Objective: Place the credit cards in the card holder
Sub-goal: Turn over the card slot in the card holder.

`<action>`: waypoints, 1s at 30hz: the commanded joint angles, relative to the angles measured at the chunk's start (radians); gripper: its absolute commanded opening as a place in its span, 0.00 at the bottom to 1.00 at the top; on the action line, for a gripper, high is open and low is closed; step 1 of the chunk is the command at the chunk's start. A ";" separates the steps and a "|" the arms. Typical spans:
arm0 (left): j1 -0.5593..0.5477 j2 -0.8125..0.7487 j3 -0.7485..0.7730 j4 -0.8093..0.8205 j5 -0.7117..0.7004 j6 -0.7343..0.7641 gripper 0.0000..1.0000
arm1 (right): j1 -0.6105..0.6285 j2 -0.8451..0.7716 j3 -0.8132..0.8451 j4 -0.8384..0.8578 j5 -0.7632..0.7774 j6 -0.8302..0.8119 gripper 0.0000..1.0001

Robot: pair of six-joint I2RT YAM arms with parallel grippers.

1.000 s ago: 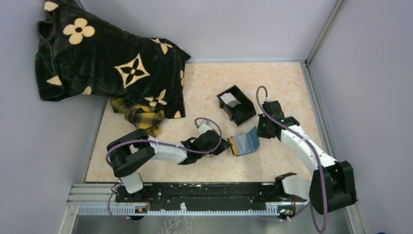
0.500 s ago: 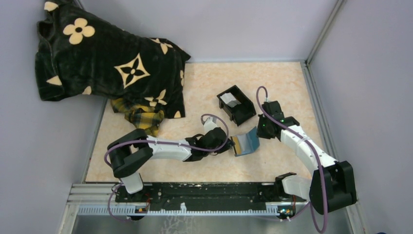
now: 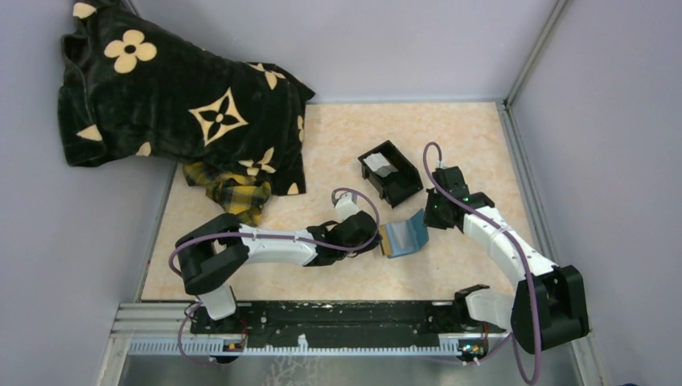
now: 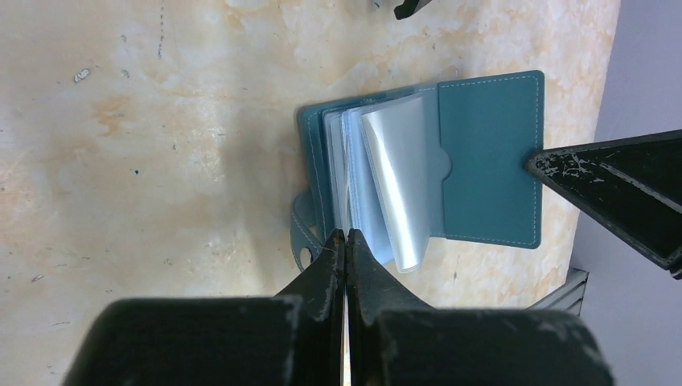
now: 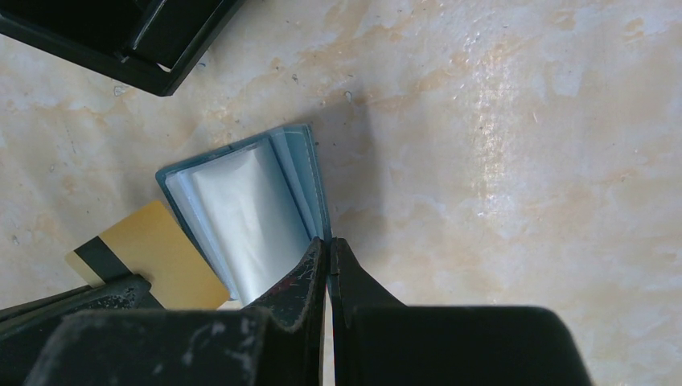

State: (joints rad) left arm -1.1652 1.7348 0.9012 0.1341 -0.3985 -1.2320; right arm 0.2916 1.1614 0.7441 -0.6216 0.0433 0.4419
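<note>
The blue card holder (image 3: 406, 235) lies open on the table, its clear sleeves (image 4: 394, 177) fanned up. My left gripper (image 4: 346, 233) is shut on a tan credit card with a black stripe (image 5: 149, 249), held edge-on against the holder's near side and partly among the sleeves. At the opposite side, my right gripper (image 5: 328, 241) is shut on the edge of the holder's blue cover (image 5: 310, 173). Another pale credit card (image 3: 380, 166) lies inside the black box (image 3: 402, 186).
The black open-topped box stands just behind the holder. A dark flowered blanket (image 3: 177, 104) over a plaid cloth (image 3: 229, 193) covers the back left. Walls close in the table on the left, back and right.
My left gripper has turned in place beside the holder, and the tan card shows less than before. The right arm has held still.
</note>
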 commanded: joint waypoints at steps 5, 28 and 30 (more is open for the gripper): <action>-0.006 -0.015 0.005 -0.003 -0.009 0.015 0.00 | 0.008 -0.003 -0.009 0.015 0.004 0.009 0.00; -0.007 0.013 -0.037 0.055 0.013 -0.035 0.00 | 0.010 -0.001 -0.006 0.006 0.006 0.009 0.00; -0.006 0.013 -0.030 0.046 0.012 -0.029 0.00 | 0.010 -0.001 -0.007 0.005 0.006 0.009 0.00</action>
State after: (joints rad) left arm -1.1652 1.7653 0.8787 0.1867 -0.3740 -1.2640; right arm 0.2916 1.1614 0.7441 -0.6220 0.0433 0.4423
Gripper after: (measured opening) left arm 0.006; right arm 0.011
